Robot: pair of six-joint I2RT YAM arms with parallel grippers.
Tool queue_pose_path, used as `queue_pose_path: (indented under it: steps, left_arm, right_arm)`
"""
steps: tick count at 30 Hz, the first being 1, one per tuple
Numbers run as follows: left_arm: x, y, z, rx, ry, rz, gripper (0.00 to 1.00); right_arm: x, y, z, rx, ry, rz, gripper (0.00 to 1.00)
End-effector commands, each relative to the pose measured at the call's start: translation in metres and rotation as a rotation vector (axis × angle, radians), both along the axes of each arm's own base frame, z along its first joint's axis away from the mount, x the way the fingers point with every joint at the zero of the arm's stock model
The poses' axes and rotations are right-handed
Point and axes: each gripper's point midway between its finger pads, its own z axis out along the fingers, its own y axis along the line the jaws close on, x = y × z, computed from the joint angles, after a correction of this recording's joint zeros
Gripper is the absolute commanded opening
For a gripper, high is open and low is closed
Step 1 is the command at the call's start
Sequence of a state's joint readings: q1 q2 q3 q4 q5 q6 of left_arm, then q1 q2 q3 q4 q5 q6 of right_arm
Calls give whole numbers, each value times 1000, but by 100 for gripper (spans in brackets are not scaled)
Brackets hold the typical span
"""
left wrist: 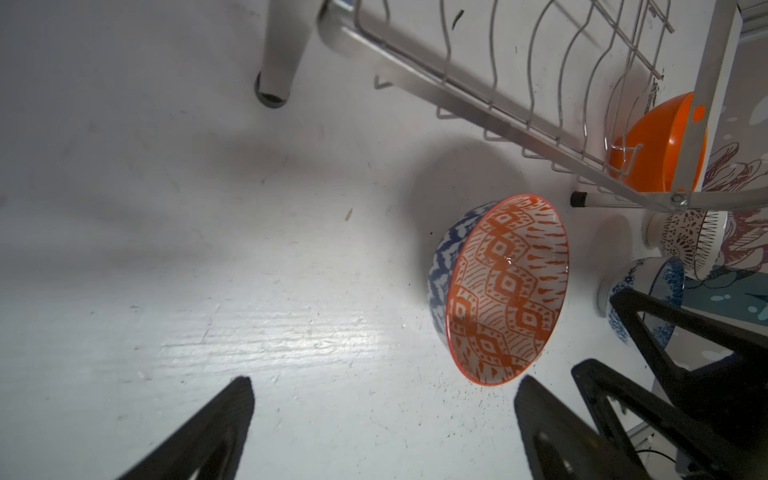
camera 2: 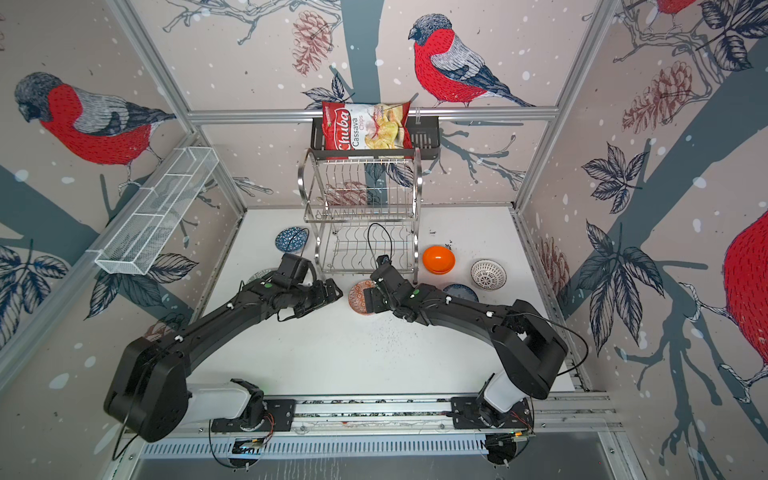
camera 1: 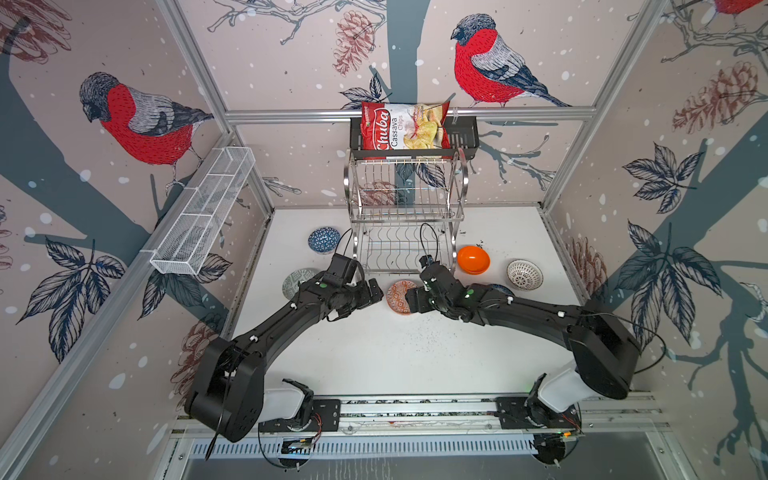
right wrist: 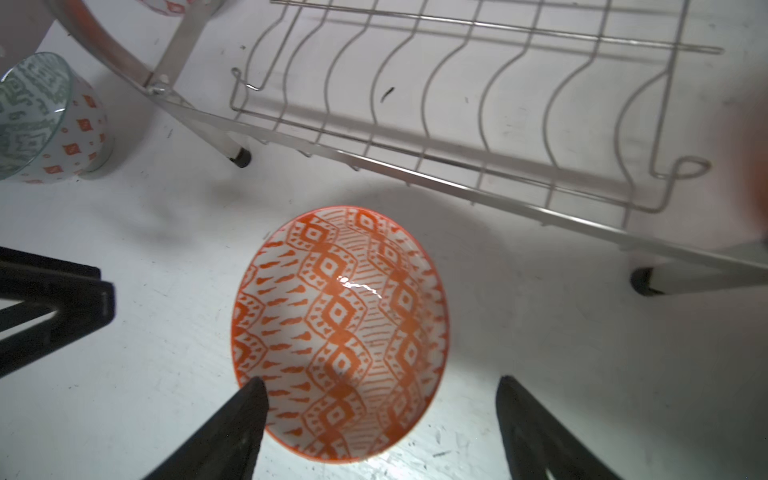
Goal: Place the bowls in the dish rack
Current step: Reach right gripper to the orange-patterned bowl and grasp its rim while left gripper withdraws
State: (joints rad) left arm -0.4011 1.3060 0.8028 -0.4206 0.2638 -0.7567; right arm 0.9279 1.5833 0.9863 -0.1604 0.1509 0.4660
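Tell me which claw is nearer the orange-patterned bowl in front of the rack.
Right. The right claw hangs open over the orange-patterned bowl, overlapping its rim; the left claw, also open, sits apart beside it.

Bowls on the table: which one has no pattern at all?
The orange bowl just right of the rack. It is one solid glossy colour, while the others all carry printed patterns.

My arms are matte black on white bases — green dots and white clips along the links.
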Motion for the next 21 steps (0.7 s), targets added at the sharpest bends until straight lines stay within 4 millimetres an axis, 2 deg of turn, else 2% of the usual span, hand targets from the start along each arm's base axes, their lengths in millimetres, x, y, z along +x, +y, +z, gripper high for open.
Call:
queue_pose_path:
  steps: [1, 7, 11, 13, 21]
  left_arm:
    - [1, 7, 4, -90, -7, 51, 98]
    - [-2, 33, -1, -137, 33, 159, 98]
    - [-5, 45, -7, -151, 62, 205, 98]
    - [-8, 49, -13, -145, 77, 219, 98]
    - [-20, 51, -24, -158, 89, 232, 98]
  right_arm:
    - [2, 17, 5, -30, -39, 50, 85]
    - [-10, 57, -6, -73, -18, 148, 82]
    - [-17, 73, -21, -111, 8, 177, 74]
    - [-19, 77, -27, -135, 18, 173, 66]
    - [-22, 75, -51, -212, 51, 149, 49]
